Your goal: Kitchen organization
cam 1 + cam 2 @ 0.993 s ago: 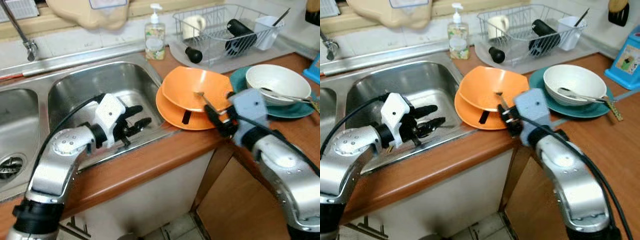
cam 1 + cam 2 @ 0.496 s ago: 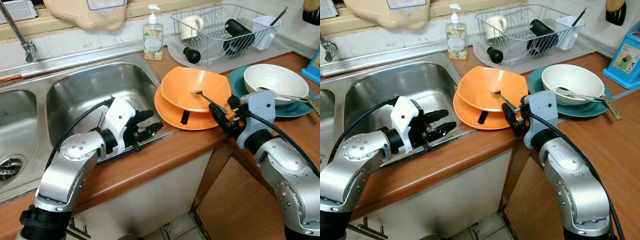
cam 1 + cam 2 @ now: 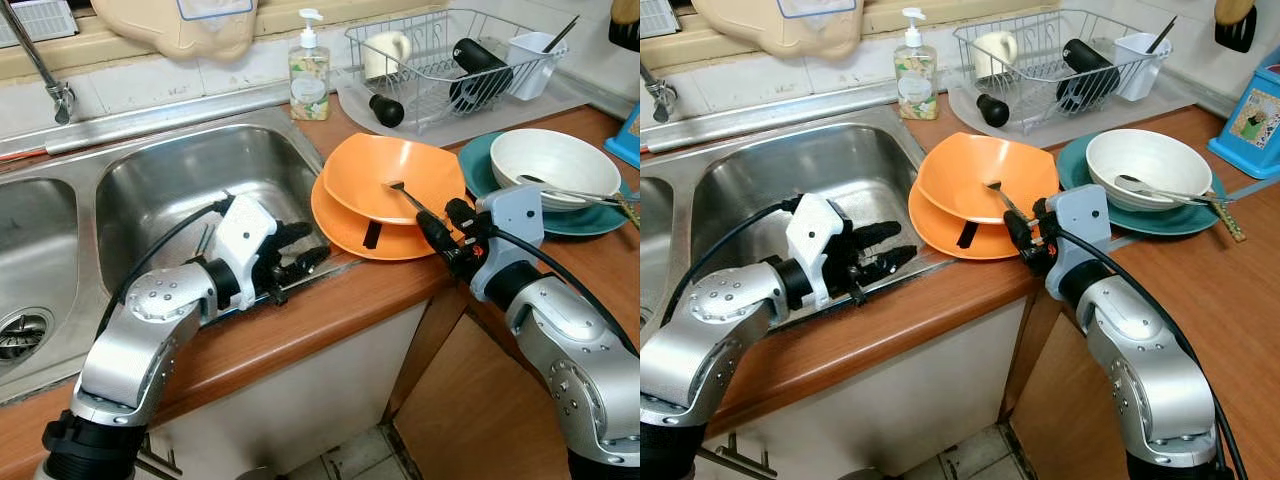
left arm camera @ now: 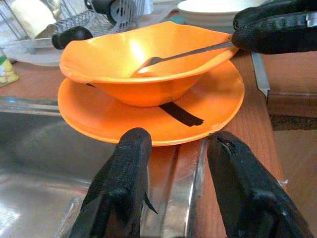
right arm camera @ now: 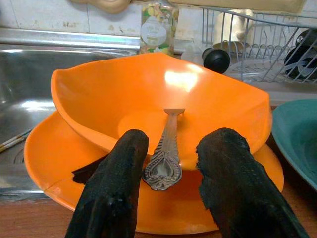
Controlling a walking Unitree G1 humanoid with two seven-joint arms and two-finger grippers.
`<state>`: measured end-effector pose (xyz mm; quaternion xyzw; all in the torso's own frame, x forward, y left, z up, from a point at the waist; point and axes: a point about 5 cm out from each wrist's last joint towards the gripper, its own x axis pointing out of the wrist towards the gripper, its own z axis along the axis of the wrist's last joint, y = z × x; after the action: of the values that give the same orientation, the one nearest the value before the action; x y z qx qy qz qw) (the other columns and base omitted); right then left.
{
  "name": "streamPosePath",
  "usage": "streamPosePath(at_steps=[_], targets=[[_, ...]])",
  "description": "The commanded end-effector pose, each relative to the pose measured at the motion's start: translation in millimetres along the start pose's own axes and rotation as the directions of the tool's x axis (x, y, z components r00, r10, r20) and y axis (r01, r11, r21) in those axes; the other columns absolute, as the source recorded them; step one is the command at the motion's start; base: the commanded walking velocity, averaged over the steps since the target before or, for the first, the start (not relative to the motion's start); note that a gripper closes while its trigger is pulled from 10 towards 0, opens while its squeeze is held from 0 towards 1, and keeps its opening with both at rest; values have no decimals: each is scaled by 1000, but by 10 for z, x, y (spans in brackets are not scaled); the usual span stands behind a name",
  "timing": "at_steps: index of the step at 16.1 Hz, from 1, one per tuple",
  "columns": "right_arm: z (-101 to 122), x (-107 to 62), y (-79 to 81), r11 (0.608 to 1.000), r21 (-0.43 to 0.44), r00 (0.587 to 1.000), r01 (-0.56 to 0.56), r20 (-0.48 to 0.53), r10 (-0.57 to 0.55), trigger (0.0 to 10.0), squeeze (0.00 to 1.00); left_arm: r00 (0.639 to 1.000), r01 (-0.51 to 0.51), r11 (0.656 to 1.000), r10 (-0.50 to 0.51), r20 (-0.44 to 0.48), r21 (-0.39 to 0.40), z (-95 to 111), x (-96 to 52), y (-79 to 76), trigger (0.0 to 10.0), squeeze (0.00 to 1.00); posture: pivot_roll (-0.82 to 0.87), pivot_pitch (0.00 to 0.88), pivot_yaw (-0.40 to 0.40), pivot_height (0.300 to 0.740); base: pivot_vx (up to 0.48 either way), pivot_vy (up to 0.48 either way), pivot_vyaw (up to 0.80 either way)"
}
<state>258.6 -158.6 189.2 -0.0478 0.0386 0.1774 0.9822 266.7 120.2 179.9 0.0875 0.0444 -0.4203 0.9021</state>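
An orange bowl (image 3: 395,175) rests tilted in an orange plate (image 3: 350,232) on the wooden counter beside the sink. A metal utensil (image 3: 404,194) lies in the bowl, its handle sticking out over the rim towards me. My right gripper (image 3: 447,225) is open at that handle; in the right wrist view the handle end (image 5: 163,168) lies between the two fingers without being clamped. My left gripper (image 3: 312,247) hangs open over the sink's front rim and points at the plate's edge (image 4: 148,129), a short way from it.
A white bowl (image 3: 555,160) with a spoon sits on a teal plate at the right. Behind stand a wire dish rack (image 3: 450,55) and a soap bottle (image 3: 309,75). The steel sink basin (image 3: 170,185) lies left, with the counter's front edge close below both grippers.
My left gripper has moved right along the sink rim towards the orange plate. My right gripper has turned and settled around the utensil's handle.
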Motion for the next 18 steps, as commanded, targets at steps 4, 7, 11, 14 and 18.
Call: streamPosePath(at_steps=[4, 7, 11, 14, 18], targets=[[-38, 17, -30, 1000, -1, 1000, -2, -1, 2, 1020, 0, 999, 29, 999, -29, 23, 19, 88, 11, -58, 10000, 0, -183, 0, 72, 740, 0, 0, 0], [-41, 19, -25, 1000, 3, 1000, -6, 2, 6, 0, 0, 999, 35, 999, -36, 29, 15, 92, -2, -72, 10000, 0, -186, 0, 67, 740, 0, 0, 0], [-43, 19, -33, 1000, 3, 1000, -7, 6, 7, 0, 0, 998, 54, 999, -54, 30, 3, 82, -1, -112, 10000, 0, -193, 0, 68, 740, 0, 0, 0], [-14, 21, -37, 1000, 4, 1000, -6, 14, 6, 0, 0, 999, 34, 999, -34, 30, 27, 103, 15, -68, 10000, 0, -193, 0, 69, 740, 0, 0, 0], [130, 5, -69, 1000, 8, 998, -16, 64, 15, 0, 0, 999, 13, 998, -16, 49, 58, 161, 23, -36, 10000, 0, -192, 0, 74, 740, 0, 0, 0]])
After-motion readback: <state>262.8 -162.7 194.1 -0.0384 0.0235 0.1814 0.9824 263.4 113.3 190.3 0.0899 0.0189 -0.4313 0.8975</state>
